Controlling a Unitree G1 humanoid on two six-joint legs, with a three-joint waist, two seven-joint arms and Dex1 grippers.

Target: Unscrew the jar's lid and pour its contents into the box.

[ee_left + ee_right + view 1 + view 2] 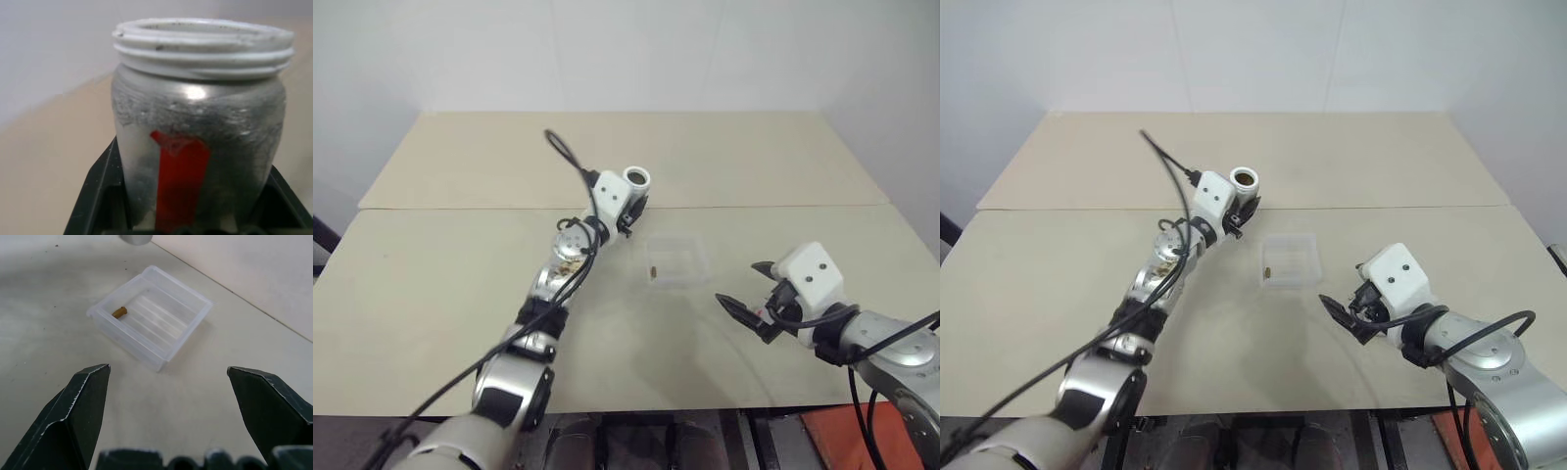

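A: Left gripper [628,206], head view?

B: Clamped on the jar [636,179], which stands upright above the desk [450,284], mouth up and uncapped. In the left wrist view its white threaded rim sits above a red label patch, with a black finger at either side of its base.

A: Right gripper [744,286]?

B: Spread wide and holding nothing, hovering above the desk at about four o'clock from the box [677,260], well apart from it.

A: The box and the contents?

B: The clear box rests on the desk at roughly five o'clock from the jar. The contents [119,312], one brownish-gold pellet, lie inside it against one wall.
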